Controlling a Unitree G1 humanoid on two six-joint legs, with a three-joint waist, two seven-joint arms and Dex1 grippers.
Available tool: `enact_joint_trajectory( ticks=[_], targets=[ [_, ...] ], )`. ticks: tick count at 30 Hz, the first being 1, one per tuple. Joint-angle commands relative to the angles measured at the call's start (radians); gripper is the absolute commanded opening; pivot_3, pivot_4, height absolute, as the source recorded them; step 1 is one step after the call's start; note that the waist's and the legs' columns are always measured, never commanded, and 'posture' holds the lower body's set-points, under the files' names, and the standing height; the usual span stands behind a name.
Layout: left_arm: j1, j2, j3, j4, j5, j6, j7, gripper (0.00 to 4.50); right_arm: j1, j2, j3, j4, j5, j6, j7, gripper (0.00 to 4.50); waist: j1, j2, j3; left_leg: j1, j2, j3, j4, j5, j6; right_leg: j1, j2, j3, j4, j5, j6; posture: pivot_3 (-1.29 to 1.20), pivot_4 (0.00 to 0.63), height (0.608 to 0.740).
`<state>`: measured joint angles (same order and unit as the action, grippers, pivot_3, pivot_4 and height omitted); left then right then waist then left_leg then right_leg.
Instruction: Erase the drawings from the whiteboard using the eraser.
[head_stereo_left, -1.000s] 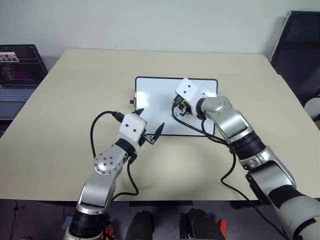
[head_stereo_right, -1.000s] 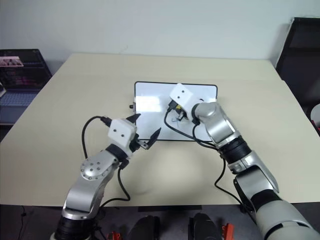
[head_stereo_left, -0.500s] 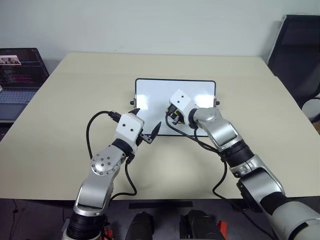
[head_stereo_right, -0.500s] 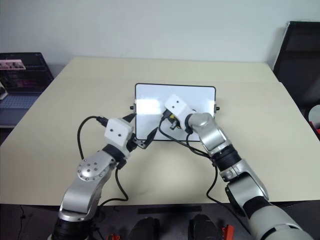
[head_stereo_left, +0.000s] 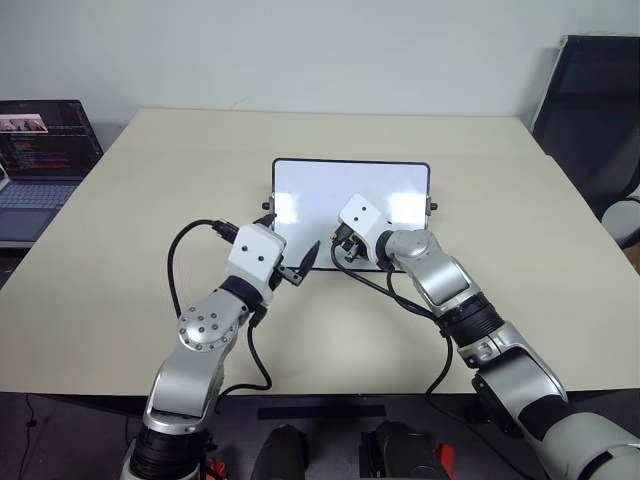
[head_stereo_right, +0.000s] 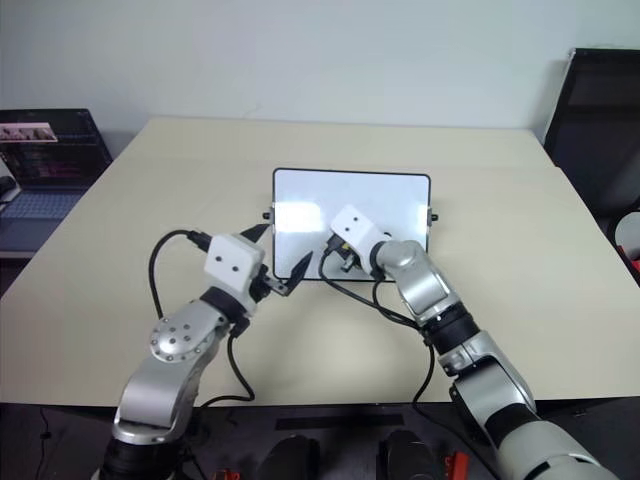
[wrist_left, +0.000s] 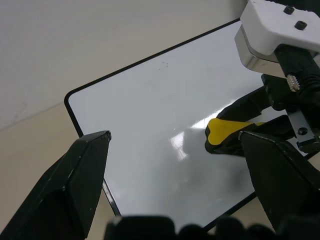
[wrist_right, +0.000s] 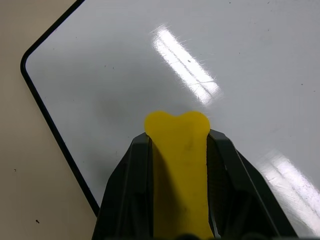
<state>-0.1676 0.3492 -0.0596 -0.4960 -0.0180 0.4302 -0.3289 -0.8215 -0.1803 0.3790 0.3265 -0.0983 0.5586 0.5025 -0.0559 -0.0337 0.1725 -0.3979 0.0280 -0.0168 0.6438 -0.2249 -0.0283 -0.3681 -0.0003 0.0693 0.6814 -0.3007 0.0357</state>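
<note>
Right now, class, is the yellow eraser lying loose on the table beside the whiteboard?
No: the right end effector grips the eraser between its fingers, over the whiteboard.

Large beige table (head_stereo_left: 120, 250), matte top, rounded corners, fills most of scene. Open laptop (head_stereo_left: 40, 150) off table's far left corner, lit screen showing dark window with lines of text, grey keyboard below. Plain pale wall (head_stereo_left: 320, 50) behind table. Black office chair (head_stereo_left: 590, 110) at far right, beside table edge. Dark floor (head_stereo_left: 60, 440) under near edge.
</note>
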Motion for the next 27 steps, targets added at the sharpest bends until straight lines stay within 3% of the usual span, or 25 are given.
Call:
enact_joint_trajectory(
  ticks=[1, 9, 13, 20, 27],
  targets=[
    [-0.020, 0.004, 0.013, -0.026, 0.002, -0.015, 0.003, 4.50, 0.050, -0.031, 0.004, 0.025, -0.018, 0.071, 0.022, 1.10, 0.001, 0.000, 0.000, 0.000, 0.000, 0.000, 0.000, 0.000, 0.000, 0.000, 0.000, 0.000, 0.000, 0.000, 0.000, 0.00, 0.150, 0.740],
    [-0.026, 0.000, 0.005, -0.003, 0.002, -0.034, -0.001, 4.50, 0.159, -0.118, 0.036, -0.107, -0.033, 0.129, 0.087, 1.10, 0.006, 0.000, 0.000, -0.001, 0.000, 0.000, 0.000, 0.000, 0.000, 0.000, -0.001, 0.001, -0.001, -0.001, 0.002, 0.00, 0.150, 0.740],
    [-0.015, 0.001, 0.004, 0.012, -0.002, -0.059, -0.011, 4.50, 0.132, -0.147, -0.026, -0.181, -0.023, 0.144, 0.069, 1.10, 0.008, 0.000, 0.000, -0.001, 0.000, 0.000, 0.000, 0.000, 0.000, -0.001, -0.001, 0.001, -0.001, -0.001, 0.002, 0.00, 0.150, 0.740],
    [-0.021, 0.001, 0.000, 0.037, -0.005, -0.087, -0.022, 4.50, -0.002, -0.093, -0.113, -0.212, -0.003, 0.116, -0.010, 1.10, 0.008, 0.001, 0.003, -0.005, 0.000, 0.001, -0.002, 0.000, 0.000, -0.005, -0.001, 0.001, -0.001, -0.001, 0.001, 0.00, 0.150, 0.740],
    [-0.026, 0.001, -0.005, 0.045, -0.002, -0.097, -0.021, 4.50, -0.025, -0.048, -0.086, -0.075, -0.023, 0.034, -0.040, 1.10, 0.005, 0.001, 0.003, -0.021, 0.000, 0.000, -0.005, -0.002, -0.003, -0.021, -0.001, 0.001, -0.002, 0.001, -0.003, 0.00, 0.150, 0.740]
  ],
)
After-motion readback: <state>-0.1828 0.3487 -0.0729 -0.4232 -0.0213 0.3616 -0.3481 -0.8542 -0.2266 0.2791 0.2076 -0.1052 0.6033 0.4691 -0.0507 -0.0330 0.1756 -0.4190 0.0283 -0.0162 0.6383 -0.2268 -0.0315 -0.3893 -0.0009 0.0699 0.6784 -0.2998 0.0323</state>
